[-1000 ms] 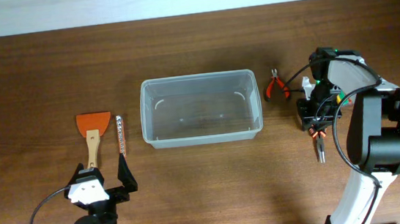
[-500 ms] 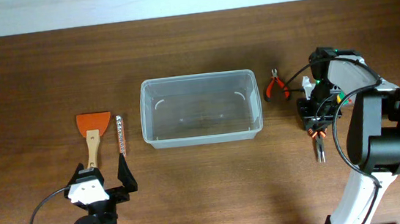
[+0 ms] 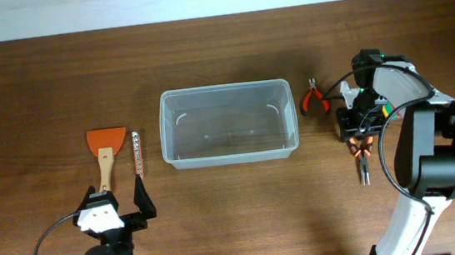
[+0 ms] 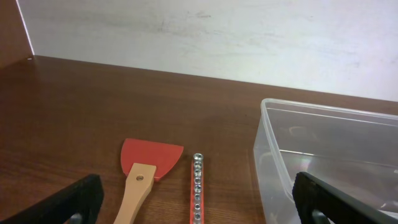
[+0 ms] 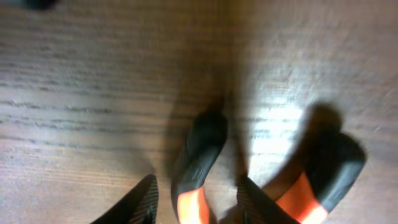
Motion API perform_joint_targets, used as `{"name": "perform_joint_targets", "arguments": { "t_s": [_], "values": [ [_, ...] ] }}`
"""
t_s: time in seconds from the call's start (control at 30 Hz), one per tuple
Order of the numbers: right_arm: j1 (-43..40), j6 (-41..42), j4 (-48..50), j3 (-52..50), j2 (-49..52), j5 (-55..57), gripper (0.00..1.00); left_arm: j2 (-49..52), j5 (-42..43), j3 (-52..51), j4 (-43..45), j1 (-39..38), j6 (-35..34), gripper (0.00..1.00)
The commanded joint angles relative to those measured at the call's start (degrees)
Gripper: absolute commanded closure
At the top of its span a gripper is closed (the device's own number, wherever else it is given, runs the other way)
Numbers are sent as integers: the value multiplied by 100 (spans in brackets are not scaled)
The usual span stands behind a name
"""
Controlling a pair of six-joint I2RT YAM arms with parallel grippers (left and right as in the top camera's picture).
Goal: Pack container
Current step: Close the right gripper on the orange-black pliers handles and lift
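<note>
A clear plastic container [image 3: 224,88] stands open at the table's middle; it also shows in the left wrist view [image 4: 329,109]. Long-nose pliers [image 3: 362,160] with orange-and-black handles [image 5: 199,149] lie at the right. My right gripper [image 3: 355,128] is down over them, and its open fingers [image 5: 198,199] straddle one handle with small gaps. Small red pliers [image 3: 315,98] lie just right of the container. A red scraper [image 3: 105,141] [image 4: 151,158] and a red socket rail [image 3: 137,151] [image 4: 197,186] lie at the left. My left gripper [image 3: 119,196] [image 4: 196,193] is open and empty, just short of them.
The table's back edge meets a pale wall [image 4: 217,31]. Bare wood lies in front of and behind the container. The right arm's cable loops over the table by the small red pliers.
My right gripper has shifted slightly toward the table's back over the pliers' handles. The pliers, the left arm and the other things have not moved.
</note>
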Motion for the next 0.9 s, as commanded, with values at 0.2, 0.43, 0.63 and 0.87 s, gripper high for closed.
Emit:
{"name": "perform_joint_targets", "arguments": {
  "t_s": [0.2,0.43,0.63,0.87],
  "values": [
    [26,-164,212,-20,136,-103,67,-39,66,-46,4,28,92,1],
    [26,-142,15,-37,136,-103,67,-39,66,-46,4,28,90,1],
    [26,-142,-74,-37,136,-107,70,-39,66,-46,4,28,90,1],
    [26,-138,-101,-37,136,-127,83,-39,66,-46,4,28,92,1]
  ]
}}
